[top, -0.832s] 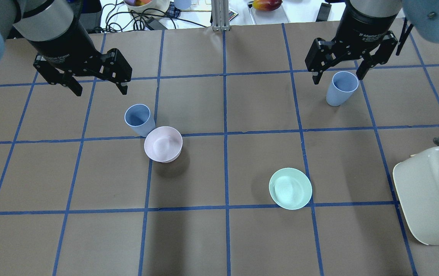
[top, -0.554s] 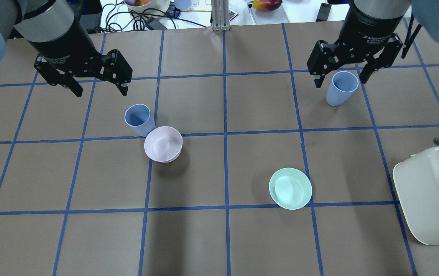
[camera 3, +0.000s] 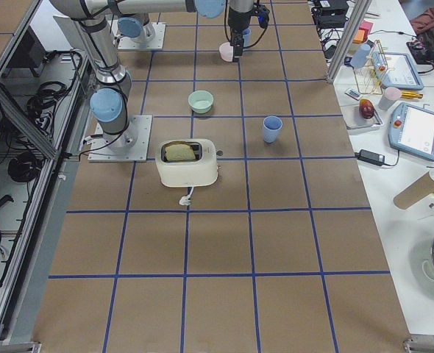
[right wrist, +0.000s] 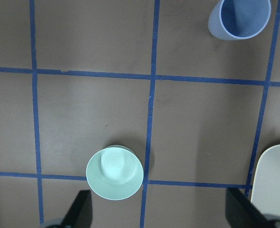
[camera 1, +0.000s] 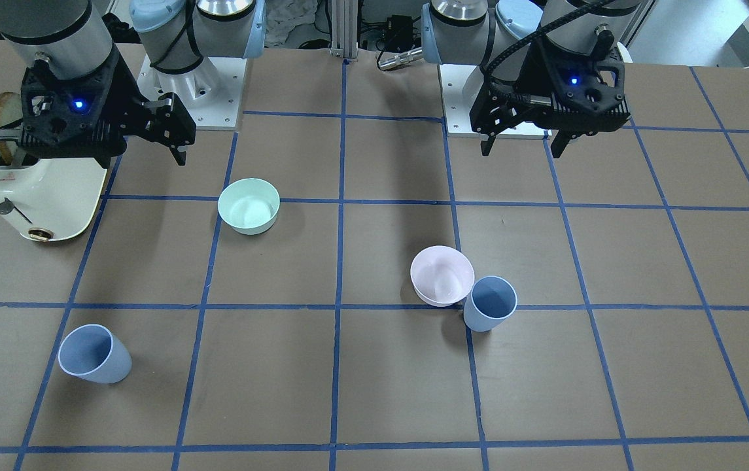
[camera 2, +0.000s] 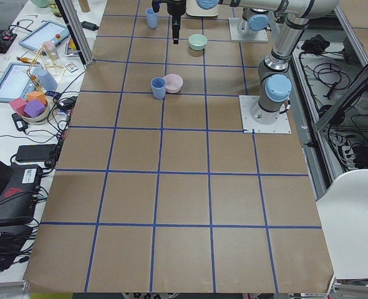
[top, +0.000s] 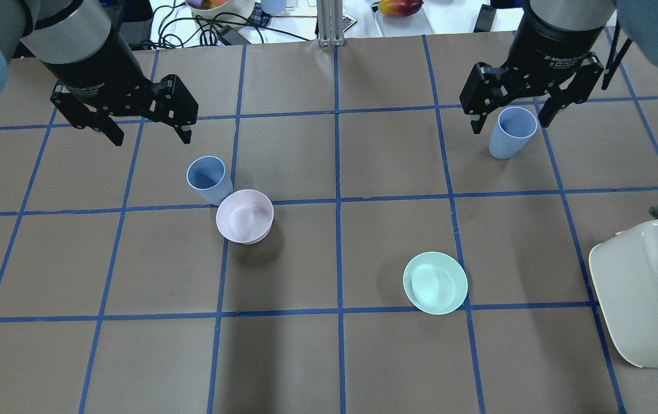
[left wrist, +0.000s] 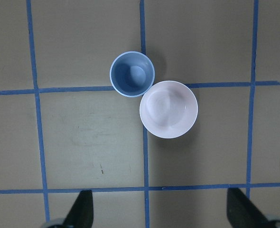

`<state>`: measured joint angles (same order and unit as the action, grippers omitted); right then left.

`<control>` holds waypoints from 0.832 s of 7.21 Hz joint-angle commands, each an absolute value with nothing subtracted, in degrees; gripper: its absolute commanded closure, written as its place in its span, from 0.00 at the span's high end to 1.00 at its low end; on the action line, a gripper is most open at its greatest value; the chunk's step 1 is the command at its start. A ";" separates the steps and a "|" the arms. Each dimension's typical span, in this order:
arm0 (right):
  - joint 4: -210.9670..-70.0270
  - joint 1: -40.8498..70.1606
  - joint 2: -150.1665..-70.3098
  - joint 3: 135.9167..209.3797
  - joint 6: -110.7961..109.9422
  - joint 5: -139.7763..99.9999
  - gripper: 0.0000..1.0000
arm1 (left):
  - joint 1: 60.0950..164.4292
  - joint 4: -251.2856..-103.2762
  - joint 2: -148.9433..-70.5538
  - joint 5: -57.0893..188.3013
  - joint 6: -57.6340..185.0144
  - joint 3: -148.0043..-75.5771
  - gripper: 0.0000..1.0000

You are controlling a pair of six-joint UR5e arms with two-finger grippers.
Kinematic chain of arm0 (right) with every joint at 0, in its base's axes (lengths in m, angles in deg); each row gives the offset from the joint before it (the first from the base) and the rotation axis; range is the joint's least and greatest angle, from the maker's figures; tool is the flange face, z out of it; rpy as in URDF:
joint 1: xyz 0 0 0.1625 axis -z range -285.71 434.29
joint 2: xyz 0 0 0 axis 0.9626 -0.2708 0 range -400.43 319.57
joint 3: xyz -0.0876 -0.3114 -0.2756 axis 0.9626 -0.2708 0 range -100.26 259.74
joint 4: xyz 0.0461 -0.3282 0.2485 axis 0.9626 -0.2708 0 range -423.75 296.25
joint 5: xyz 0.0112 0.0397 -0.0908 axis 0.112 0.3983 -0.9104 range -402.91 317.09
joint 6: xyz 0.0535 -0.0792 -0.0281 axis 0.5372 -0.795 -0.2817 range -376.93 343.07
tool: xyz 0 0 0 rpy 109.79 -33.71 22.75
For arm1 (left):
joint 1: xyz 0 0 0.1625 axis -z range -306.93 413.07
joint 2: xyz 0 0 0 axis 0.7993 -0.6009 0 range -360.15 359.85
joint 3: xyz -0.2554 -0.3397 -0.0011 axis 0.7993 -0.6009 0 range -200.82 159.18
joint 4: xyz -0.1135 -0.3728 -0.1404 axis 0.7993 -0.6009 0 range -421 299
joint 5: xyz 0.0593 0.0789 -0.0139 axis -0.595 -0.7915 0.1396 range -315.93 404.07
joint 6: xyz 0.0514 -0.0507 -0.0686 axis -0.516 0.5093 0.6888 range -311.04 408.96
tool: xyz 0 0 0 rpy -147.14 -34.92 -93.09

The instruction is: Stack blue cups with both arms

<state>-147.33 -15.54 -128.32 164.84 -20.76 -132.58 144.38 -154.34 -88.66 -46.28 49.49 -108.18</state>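
One blue cup [top: 209, 179] stands upright on the left half of the table, touching the pink bowl [top: 245, 216]. It also shows in the front view [camera 1: 490, 304] and the left wrist view [left wrist: 132, 74]. The other blue cup [top: 511, 133] stands alone at the far right, also in the front view [camera 1: 94, 354] and the right wrist view [right wrist: 239, 19]. My left gripper [top: 150, 137] is open and empty, high above the table, nearer the robot than its cup. My right gripper [top: 510, 125] is open and empty, high above the table.
A mint-green bowl [top: 435, 282] sits right of centre, near the robot. A white toaster [top: 645, 293] holding a slice of bread stands at the near right. The pink bowl [camera 1: 441, 275] presses against the left cup's near side. Clutter lies beyond the table's far edge.
My right gripper has shifted slightly to the right. The left gripper has barely moved. Both cups and both bowls stand where they were.
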 commanded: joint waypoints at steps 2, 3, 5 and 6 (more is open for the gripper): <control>-147.25 -15.54 -128.23 164.99 -21.23 -132.38 1.00 | 144.38 -154.34 -88.66 -46.28 49.49 -108.18 1.00; -147.33 -15.54 -128.15 165.43 -21.32 -132.21 1.00 | 144.38 -154.34 -88.66 -46.28 49.49 -108.18 1.00; -147.42 -15.54 -127.97 165.43 -21.32 -132.38 1.00 | 144.38 -154.34 -88.66 -46.28 49.49 -108.18 1.00; -147.42 -15.54 -127.97 165.43 -21.32 -132.64 1.00 | 144.38 -154.08 -88.83 -46.28 49.57 -108.10 1.00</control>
<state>-147.41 -15.54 -128.04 165.39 -21.31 -132.41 144.38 -154.26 -88.73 -46.28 49.51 -108.17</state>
